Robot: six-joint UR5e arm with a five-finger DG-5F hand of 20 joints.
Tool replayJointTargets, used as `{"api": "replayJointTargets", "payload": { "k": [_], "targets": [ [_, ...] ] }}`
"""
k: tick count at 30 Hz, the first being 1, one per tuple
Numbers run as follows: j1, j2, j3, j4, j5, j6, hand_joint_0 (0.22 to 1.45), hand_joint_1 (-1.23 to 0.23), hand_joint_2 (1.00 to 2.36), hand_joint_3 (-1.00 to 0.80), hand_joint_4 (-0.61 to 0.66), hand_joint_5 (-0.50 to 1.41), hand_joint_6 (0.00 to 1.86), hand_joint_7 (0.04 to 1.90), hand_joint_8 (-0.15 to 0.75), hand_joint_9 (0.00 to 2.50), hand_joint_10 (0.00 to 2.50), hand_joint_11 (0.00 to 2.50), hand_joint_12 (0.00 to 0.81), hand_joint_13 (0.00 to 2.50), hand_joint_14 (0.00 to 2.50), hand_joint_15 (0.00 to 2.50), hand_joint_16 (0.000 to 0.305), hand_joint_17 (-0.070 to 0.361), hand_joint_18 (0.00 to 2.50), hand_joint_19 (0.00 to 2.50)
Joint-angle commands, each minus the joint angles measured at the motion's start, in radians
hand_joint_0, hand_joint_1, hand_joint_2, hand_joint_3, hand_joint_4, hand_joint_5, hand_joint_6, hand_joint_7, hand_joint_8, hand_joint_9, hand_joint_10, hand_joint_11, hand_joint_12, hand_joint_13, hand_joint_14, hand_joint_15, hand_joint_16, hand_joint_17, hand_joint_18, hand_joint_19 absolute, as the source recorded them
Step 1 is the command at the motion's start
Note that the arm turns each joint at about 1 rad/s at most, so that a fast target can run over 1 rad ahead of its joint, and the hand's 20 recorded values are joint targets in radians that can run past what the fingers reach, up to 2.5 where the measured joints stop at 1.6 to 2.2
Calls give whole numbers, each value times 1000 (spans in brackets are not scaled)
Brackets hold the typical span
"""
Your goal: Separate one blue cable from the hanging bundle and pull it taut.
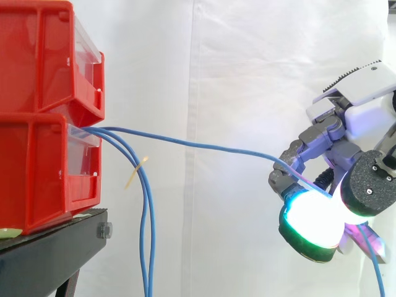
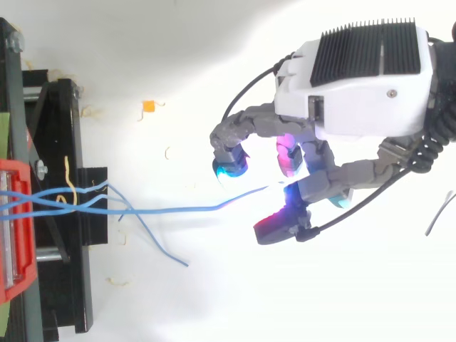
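Observation:
One blue cable runs from the red bins across to my hand at the right, nearly straight with a slight sag. My fingers are curled round it, with glowing fingertips pinching the cable; its loose end trails down past the hand. From above, the same cable stretches from the bin side to the hand, ending between the pads. The other blue cables of the bundle hang straight down beside the bins, held by a pale tie.
The red bins are stacked two high on a black stand at the left. A white curtain forms the backdrop. From above, a small orange scrap and pale shreds lie on the white floor near the stand.

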Motion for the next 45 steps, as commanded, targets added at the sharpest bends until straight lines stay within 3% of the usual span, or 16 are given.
{"api": "replayJointTargets", "payload": {
  "k": [1,8,12,15,17,20,38,42,45],
  "targets": [
    [0,0,0,0,0,-1,587,-763,1003,-450,194,107,506,1154,136,1822,14,372,263,1146,17,535,46,104,689,589],
    [0,0,0,0,-2,-3,447,-605,1000,-500,232,106,506,1149,174,1837,14,342,311,1185,14,507,57,128,753,552],
    [-2,0,0,0,-2,-3,463,-549,1000,-500,186,110,506,1151,171,1836,13,338,305,1177,15,510,56,125,740,551],
    [0,0,0,0,-3,-4,553,-407,1000,-500,105,123,505,1190,131,1880,17,387,266,1184,16,525,47,106,699,584],
    [-2,0,0,0,-2,-4,617,-447,1000,-500,96,129,505,1202,129,1912,16,425,253,1193,17,530,44,99,701,591],
    [-2,0,0,0,-2,-4,726,-644,1003,-455,102,135,505,1239,120,1943,17,458,253,1208,17,531,43,97,716,567],
    [-2,0,2,-2,-8,-1,751,-735,1015,-188,79,145,505,1295,123,1934,17,456,251,1212,18,561,41,92,725,581],
    [4,0,0,-10,-23,29,746,-748,1013,-116,77,146,505,1302,115,1934,18,431,254,1220,18,541,42,95,736,558],
    [6,0,0,-19,-36,108,743,-749,1012,-94,70,146,506,1301,111,1936,16,425,253,1223,16,533,43,97,740,554]
  ]
}}
